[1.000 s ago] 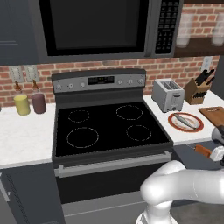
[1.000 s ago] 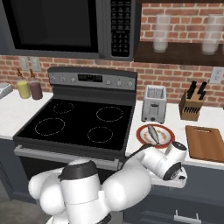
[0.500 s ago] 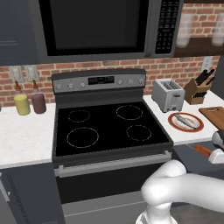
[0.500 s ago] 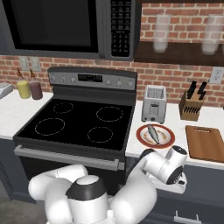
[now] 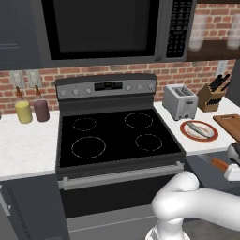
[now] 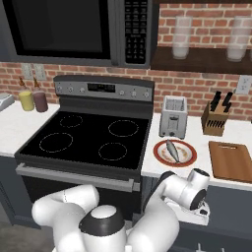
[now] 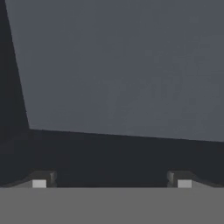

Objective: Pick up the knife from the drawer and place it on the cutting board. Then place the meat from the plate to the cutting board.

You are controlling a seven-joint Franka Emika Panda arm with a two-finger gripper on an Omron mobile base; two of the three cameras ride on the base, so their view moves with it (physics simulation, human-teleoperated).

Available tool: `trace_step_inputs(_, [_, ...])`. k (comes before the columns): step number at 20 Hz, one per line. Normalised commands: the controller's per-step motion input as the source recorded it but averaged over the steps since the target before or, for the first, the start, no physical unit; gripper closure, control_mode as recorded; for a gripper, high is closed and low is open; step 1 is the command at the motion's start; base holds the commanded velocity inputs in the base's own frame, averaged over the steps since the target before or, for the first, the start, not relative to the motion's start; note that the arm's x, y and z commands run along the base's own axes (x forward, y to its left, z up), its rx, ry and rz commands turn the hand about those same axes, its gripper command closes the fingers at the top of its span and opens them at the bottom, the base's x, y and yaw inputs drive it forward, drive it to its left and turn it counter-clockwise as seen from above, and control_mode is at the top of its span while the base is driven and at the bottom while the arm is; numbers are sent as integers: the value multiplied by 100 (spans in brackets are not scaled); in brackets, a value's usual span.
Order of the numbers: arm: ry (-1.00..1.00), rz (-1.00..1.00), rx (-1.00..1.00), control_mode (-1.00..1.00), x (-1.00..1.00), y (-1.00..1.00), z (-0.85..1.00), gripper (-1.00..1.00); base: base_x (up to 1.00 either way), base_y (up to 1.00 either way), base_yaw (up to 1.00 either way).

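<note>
Showing orange-brown handle, knife (image 5: pixel 218 163) below counter edge, slim silver-grey meat (image 6: pixel 173 150) on red-rimmed plate (image 6: pixel 160 156), tool (image 7: pixel 111 178) not held

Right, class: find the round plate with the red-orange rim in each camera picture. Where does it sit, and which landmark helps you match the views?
Left base view: the plate lies at the right, on the white counter beside the stove.
Right base view: the plate lies right of centre, in front of the toaster.
Hand view: not in it.
Shared landmark: the toaster stands just behind the plate.
</note>
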Motion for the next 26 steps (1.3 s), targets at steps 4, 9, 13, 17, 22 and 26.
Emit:
trace_step_inputs(4, [15,-4,0,-100,-44,0,-5,-100,0,0,0])
trace_step_inputs(9, [14,-3,0,-100,-52,-3,-1,-100,0,0,0])
trace_step_inputs(13, [6,-1,0,-100,-59,-7,-6,-100,0,0,0])
trace_step_inputs(17, [0,0,0,-100,-67,-10,-18,-100,0,0,0])
trace_step_inputs(22, [0,0,0,-100,-67,-15,-8,-100,0,0,0])
trace_step_inputs(26, [-1,0,0,-100,-38,-22,2,-100,0,0,0])
